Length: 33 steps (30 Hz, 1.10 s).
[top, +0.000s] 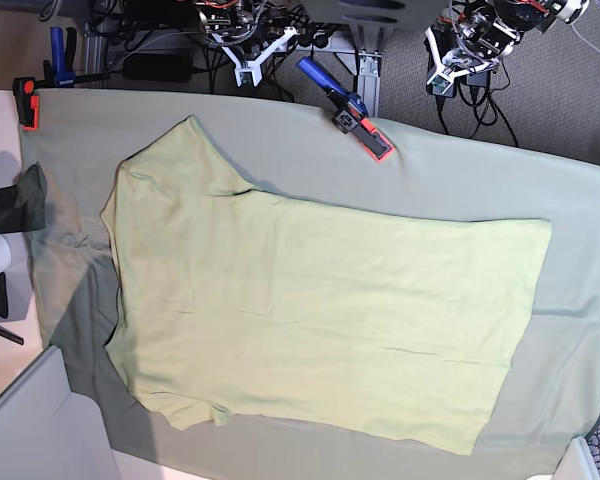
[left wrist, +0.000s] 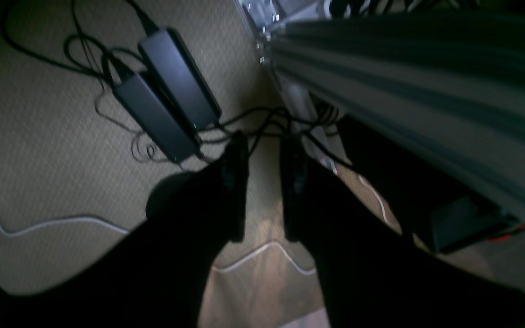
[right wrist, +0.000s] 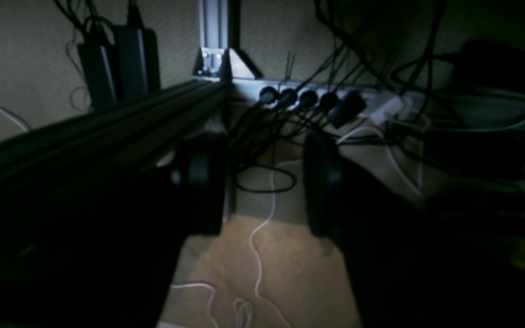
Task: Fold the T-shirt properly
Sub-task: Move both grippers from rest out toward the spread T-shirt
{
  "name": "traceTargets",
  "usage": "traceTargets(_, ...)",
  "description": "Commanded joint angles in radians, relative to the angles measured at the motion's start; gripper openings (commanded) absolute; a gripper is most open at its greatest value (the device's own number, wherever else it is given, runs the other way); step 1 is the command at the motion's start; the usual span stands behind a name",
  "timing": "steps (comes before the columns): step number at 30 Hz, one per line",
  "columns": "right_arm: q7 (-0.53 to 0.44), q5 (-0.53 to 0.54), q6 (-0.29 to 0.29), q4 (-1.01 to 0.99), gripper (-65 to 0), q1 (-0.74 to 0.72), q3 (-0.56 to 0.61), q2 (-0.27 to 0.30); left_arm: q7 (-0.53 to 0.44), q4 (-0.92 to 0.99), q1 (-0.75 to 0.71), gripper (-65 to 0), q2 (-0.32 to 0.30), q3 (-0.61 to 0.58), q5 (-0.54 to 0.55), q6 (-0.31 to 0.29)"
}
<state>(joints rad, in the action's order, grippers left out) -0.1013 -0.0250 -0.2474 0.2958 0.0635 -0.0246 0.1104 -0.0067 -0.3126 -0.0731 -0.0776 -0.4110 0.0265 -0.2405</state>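
Note:
The pale yellow-green T-shirt [top: 310, 300] lies spread flat on the grey-green table cloth [top: 480, 170], sleeves towards the left and hem at the right. Both arms hang behind the table's far edge, away from the shirt. My left gripper [left wrist: 265, 141] points down at the floor, its dark fingers [left wrist: 237, 182] apart with nothing between them; in the base view it is at the top right [top: 450, 60]. My right gripper [right wrist: 262, 141] is half open and empty beside the frame, seen in the base view at the top middle [top: 245, 55].
An orange and blue clamp [top: 355, 120] grips the cloth's far edge, and another clamp [top: 25, 100] sits at the far left corner. Below the table lie power adapters [left wrist: 167, 95], a power strip [right wrist: 317, 98], tangled cables and an aluminium frame post [right wrist: 217, 45].

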Motion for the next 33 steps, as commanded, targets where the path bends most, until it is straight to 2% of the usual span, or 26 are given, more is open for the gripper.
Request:
traceTargets(1,-0.013,-0.006,-0.022,0.006,-37.1,-0.002,0.001,0.006,-0.013,-0.007,0.008,-48.4,0.000,0.002,-0.002,-0.031)
traceTargets(4,-0.012,-0.049,-0.021,0.006,-37.2,0.000,0.001,0.005,-0.012,-0.007,0.015,-48.4,0.000,0.002,-0.002,-0.061)
traceTargets(11,-0.011,-0.119,-0.020,0.006,-37.2,0.000,0.001,0.005,-0.011,-0.007,0.006,-48.4,-0.001,0.002,-0.002,-0.062)
traceTargets(14,-0.011,-0.122,-0.020,0.006,-37.4,0.000,0.001,0.005,0.027,-0.007,-0.002,-48.9,0.000,0.002,-0.002,-0.060)
traceTargets(15,-0.011,-0.121,-0.020,0.006,-39.7,0.000,0.001,0.005,0.042,-0.007,-0.006,-49.7,0.000,0.002,-0.002,-0.060)
traceTargets(18,-0.011,-0.121,-0.021,0.006,-53.4,0.000,0.001,0.006,0.079,-0.007,-0.011,-57.0,0.006,0.002,-0.002,-0.060)
traceTargets(20,-0.011,-0.121,-0.020,0.006,-58.9,0.000,0.001,0.009,0.090,-0.007,-0.011,-59.7,0.012,0.002,-0.002,-0.060)
traceTargets(30,-0.011,-0.122,-0.019,0.006,-59.0,0.000,0.001,0.003,0.079,-0.007,-0.011,-58.9,0.022,0.002,-0.002,-0.071)
traceTargets(31,-0.011,-0.121,-0.013,0.006,-57.9,0.000,0.001,0.003,0.069,-0.007,-0.011,-58.9,0.022,0.002,-0.002,-0.082)
traceTargets(33,-0.011,-0.121,0.000,0.006,-50.3,0.001,0.001,0.003,0.053,-0.007,-0.011,-55.7,0.023,0.002,-0.002,-0.090)
